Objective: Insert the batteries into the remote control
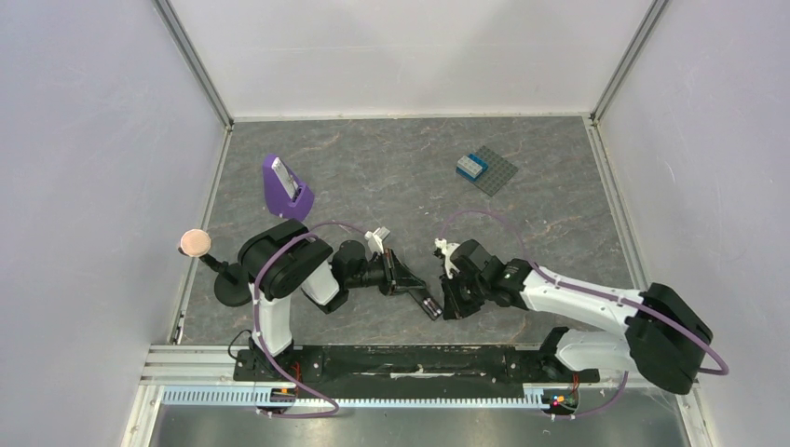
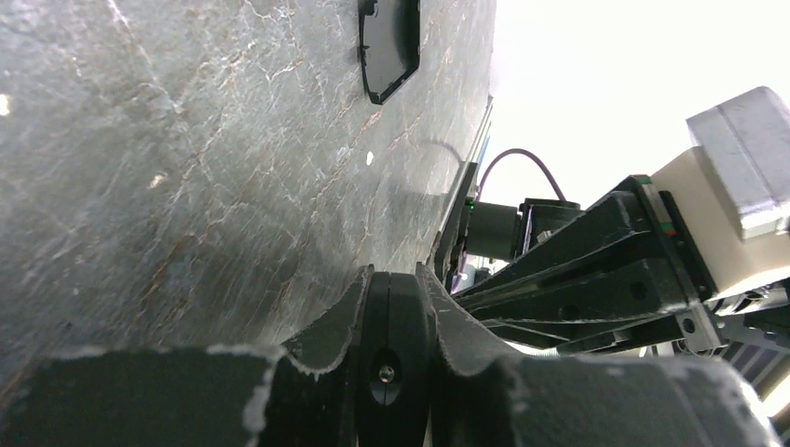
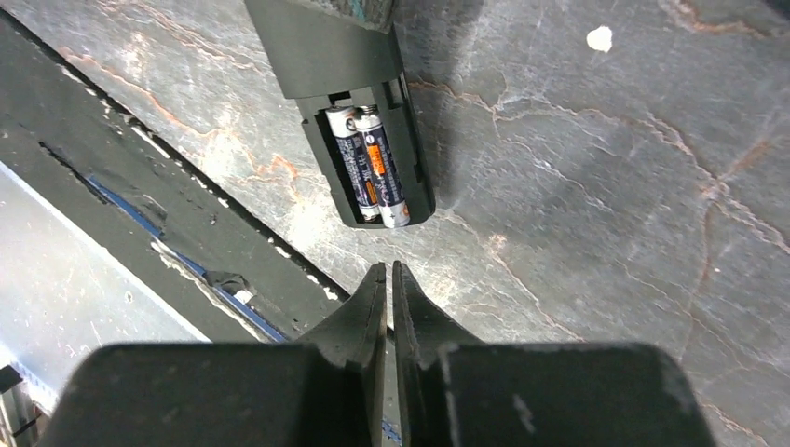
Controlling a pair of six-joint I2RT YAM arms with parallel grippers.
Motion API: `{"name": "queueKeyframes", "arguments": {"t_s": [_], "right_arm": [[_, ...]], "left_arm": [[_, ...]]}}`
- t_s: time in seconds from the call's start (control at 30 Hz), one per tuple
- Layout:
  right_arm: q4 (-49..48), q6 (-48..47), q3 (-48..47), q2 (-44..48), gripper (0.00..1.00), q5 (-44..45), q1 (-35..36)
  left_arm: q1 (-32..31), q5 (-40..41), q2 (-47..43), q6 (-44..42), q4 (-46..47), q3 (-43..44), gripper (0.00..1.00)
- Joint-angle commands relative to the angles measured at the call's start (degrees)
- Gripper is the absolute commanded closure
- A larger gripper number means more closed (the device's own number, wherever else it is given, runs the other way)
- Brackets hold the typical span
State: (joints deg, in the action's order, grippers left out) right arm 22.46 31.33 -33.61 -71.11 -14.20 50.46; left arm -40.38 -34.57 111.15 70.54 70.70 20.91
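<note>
Jaws: the left gripper (image 1: 407, 282) is clenched on the remote (image 1: 428, 305). The right gripper (image 1: 448, 300) is pressed together with nothing in it.

From above, the remote is held low over the worktop (image 1: 391, 186), close to the middle of its near edge. Its free end points at the right gripper, which sits just beside it.

In the left wrist view, both fingers (image 2: 340, 312) squeeze the remote's black edge between them. A flat black piece (image 2: 389, 47) lies apart on the worktop. It is probably the battery cover, though I cannot be sure.

In the right wrist view, the tips are almost touching and aimed at the open end of the remote. The compartment (image 3: 410, 140) is uncovered and holds 2 batteries (image 3: 371, 168) side by side. The right one may be sitting a little proud at the near end.

By my judgement the loading itself is done or all but done. The next move calls for pressing the batteries flush with a closed tip if needed. After that the cover would be fetched and slid on while the left gripper steadies the remote.
</note>
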Motion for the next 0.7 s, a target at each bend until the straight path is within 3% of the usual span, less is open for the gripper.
{"name": "queueKeyframes", "arguments": {"t_s": [0.0, 0.07, 0.37, 0.67], "right_arm": [[0.1, 1.3, 0.1, 5.2, 0.90, 2.6, -0.2], [-0.3, 1.8, -0.3, 7.3, 0.86, 3.3, -0.3], [-2.6, 8.2, -3.1, 18.9, 0.45, 12.0, -0.4], [-10.6, 21.5, -1.1, 30.6, 0.20, 20.9, -0.3]], "left_arm": [[-0.2, 0.9, -2.3, 2.9, 4.6, 0.0, 0.98], [-0.2, 0.8, -3.1, 4.1, 5.5, -0.1, 0.98], [-0.2, 1.3, -14.7, 8.0, 0.2, -0.1, 0.98], [-0.2, 3.4, -33.6, 3.6, -29.0, 7.7, 0.98]]}}
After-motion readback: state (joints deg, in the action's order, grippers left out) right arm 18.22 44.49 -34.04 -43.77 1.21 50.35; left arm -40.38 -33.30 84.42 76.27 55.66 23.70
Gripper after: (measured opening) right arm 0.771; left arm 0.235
